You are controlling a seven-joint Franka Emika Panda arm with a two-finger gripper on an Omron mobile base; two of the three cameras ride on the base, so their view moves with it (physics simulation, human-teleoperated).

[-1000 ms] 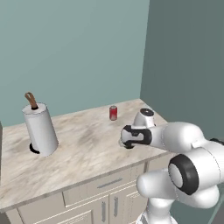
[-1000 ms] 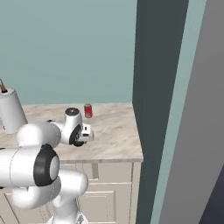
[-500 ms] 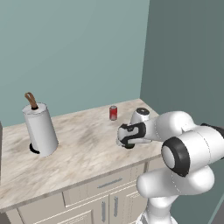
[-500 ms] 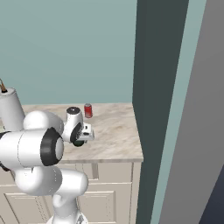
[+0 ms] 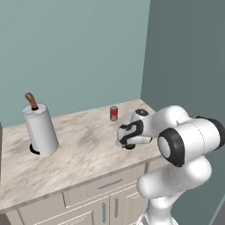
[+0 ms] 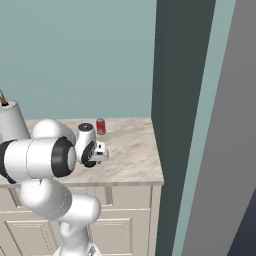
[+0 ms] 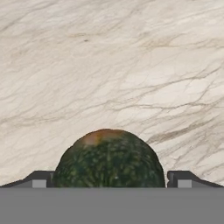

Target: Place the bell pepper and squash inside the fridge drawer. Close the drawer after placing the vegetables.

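- Squash point(image 7: 108, 158) sits on the marble worktop point(image 7: 109, 65), between the tips of the pincer point(image 7: 108, 180), whose jaws stand wide open on either side of it; nothing is gripped yet.
- Pincer hangs low over the worktop's right part, near the soda can point(image 5: 114, 113); the paper towel roll point(image 5: 41, 129) stands well apart.
- Judged progress: very early. Squash is not yet grasped; both vegetables are left to stow, then the drawer to shut.
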